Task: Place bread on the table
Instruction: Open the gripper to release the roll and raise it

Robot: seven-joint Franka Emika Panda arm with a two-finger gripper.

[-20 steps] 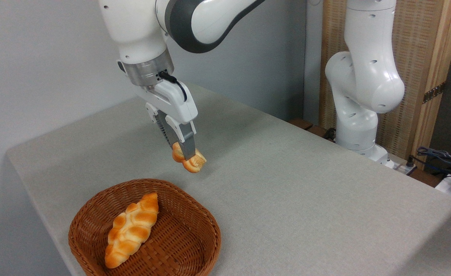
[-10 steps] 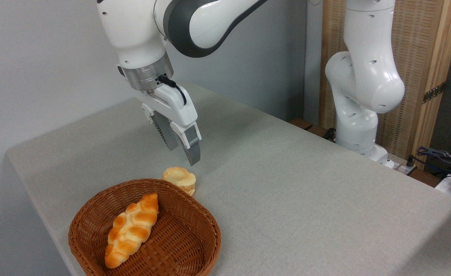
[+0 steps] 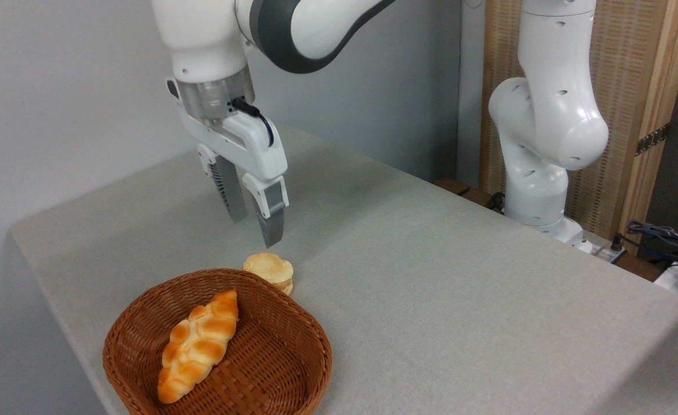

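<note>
Here the bread (image 3: 268, 270) is seen lying flat on the bench (image 3: 431, 276), its scalloped top facing up, set just behind the far rim of the wicker basket (image 3: 281, 369) and either touching that rim or very nearly so; which of the two cannot be told. Measured from the basket, the claw (image 3: 254, 225) is held above and slightly behind it, hanging in the air over the bun with a clear gap between fingertips and crust. Its two grey fingers (image 3: 272, 222) are spread apart and nothing is pinched between them; they are pointed downward with a slight tilt. Inside the basket, towards its left half, a long braided orange-brown loaf (image 3: 197, 353) is laid diagonally, one end resting near the far rim and the other near the front. Well to the right of the basket and beyond the bench's far edge, the white base of the arm (image 3: 540, 144) is mounted before a wooden panel (image 3: 632, 86), and some cables (image 3: 661, 236) are gathered farther right.
</note>
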